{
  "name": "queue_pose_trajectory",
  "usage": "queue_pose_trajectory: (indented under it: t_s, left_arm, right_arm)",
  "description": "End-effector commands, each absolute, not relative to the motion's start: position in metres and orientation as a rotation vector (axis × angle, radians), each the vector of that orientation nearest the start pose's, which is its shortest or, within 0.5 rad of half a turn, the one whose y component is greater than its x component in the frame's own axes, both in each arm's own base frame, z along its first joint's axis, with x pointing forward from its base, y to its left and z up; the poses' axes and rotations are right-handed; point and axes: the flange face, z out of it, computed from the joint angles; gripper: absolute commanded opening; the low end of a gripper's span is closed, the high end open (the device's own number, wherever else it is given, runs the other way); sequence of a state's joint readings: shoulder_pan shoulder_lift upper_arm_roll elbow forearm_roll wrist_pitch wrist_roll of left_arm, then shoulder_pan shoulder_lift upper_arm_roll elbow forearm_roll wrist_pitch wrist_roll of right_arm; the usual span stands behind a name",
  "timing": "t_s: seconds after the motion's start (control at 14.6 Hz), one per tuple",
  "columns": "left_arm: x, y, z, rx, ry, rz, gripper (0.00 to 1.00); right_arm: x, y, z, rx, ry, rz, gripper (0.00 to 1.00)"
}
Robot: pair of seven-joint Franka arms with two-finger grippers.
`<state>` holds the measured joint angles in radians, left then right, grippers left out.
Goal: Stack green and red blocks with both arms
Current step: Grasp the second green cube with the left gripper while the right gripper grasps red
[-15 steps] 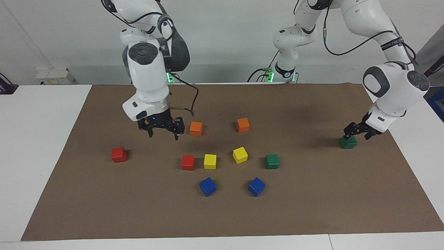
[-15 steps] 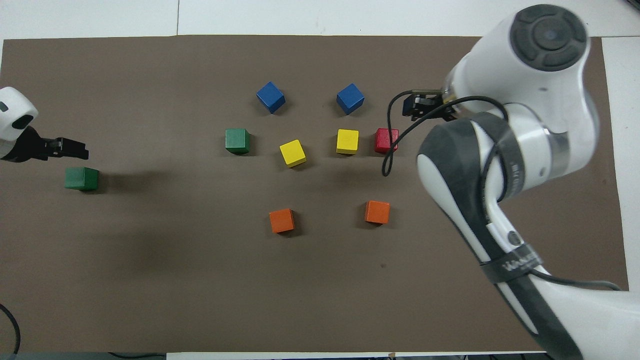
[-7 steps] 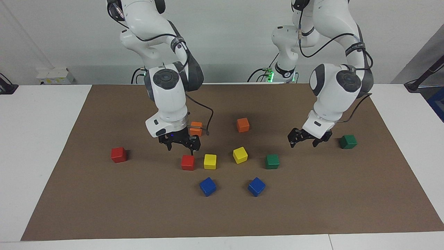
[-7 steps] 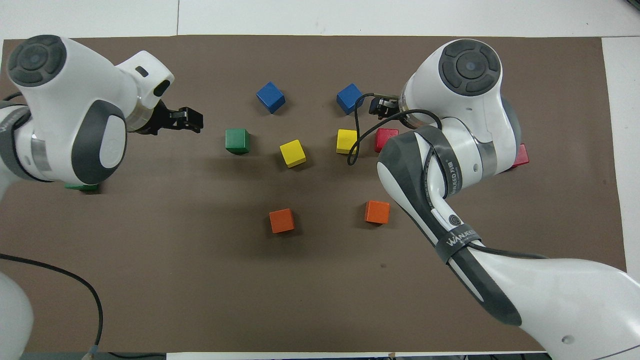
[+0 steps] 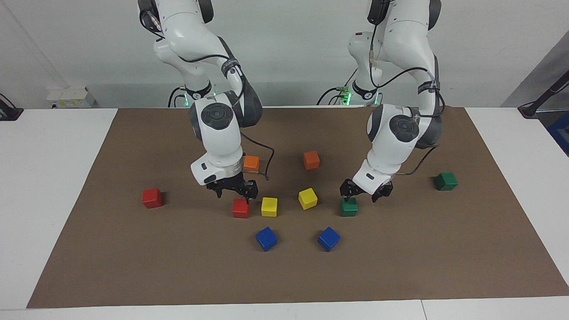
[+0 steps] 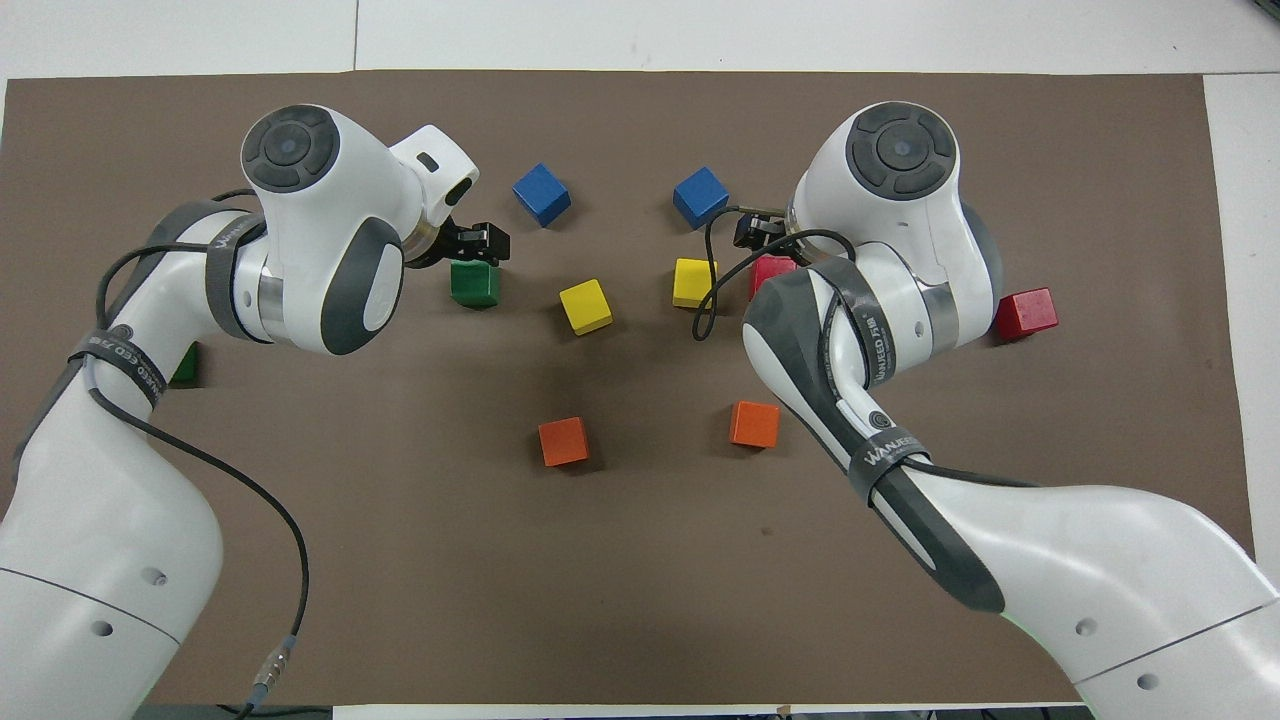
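A: Grippers?
B: Left gripper (image 5: 365, 192) spread wide, nothing held, low over inner green block (image 5: 349, 207). Right gripper (image 5: 234, 191) spread wide too, nothing held, over inner red block (image 5: 240, 208).
A: Other two?
B: Outer green block (image 5: 446, 181) and outer red block (image 5: 152, 198) sit on the brown mat (image 5: 178, 266) toward opposite ends.

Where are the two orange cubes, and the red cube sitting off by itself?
orange cube toward the right arm's end (image 5: 251, 163) (image 5: 311, 160), facing view, front face.
orange cube toward the left arm's end, facing view, front face.
lone red cube (image 5: 152, 198), facing view, front face.
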<state>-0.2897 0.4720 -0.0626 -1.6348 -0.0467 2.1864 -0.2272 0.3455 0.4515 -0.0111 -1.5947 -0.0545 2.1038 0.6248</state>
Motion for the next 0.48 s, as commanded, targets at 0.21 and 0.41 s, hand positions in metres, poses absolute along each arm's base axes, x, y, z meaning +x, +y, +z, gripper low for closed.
queue_pose_trajectory:
  t_s: [0.21,0.41]
  left_arm:
    - [0.646,-0.244,0.336,-3.181,0.214,-0.130,1.00]
    - [0.637,-0.245,0.316,-3.172,0.234,-0.136,1.00]
  right_arm:
    - [0.641,0.219,0.353,-3.089,0.401,-0.112,1.00]
    - [0.642,0.221,0.346,-3.091,0.404,-0.103,1.00]
